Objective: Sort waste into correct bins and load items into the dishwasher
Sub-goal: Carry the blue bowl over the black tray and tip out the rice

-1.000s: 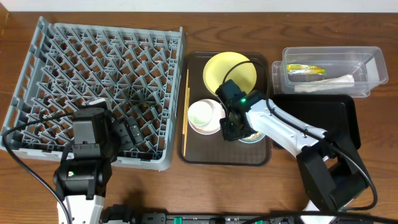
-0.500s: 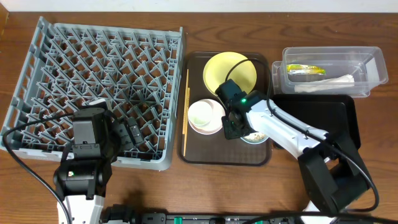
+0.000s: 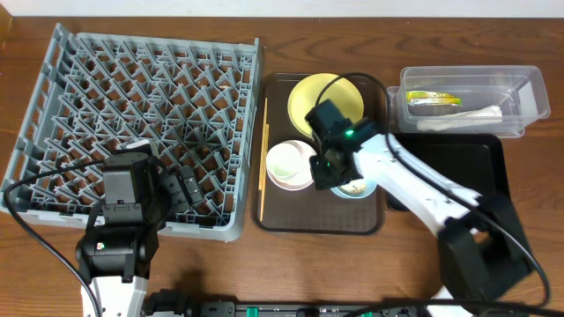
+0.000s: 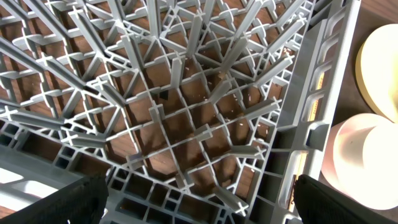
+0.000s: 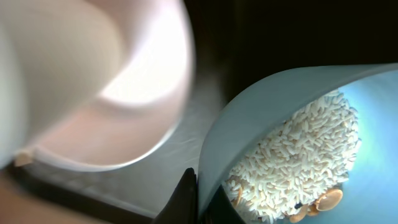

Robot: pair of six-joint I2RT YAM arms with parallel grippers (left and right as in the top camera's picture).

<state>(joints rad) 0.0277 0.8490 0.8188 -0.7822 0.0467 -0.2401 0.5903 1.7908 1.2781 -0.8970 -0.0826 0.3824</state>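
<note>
I read right gripper [image 3: 329, 173] jaws clenched on the left rim of the light-blue bowl [image 3: 354, 187], rice [image 5: 298, 155] inside, lifted above brown tray [image 3: 300, 216]. Black tray [image 3: 489, 167] lies to its right. Left gripper [image 4: 202, 202] jaws released over rack [image 3: 88, 88].

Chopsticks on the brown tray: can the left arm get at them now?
Probably yes: the chopsticks lie uncovered, and the open left claw hangs over the dish rack corner nearby; only the rack wall stands between.

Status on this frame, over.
Left gripper open over dish rack. Right gripper pinching light-blue bowl rim, rice scraps inside. White bowl close alongside.
</note>
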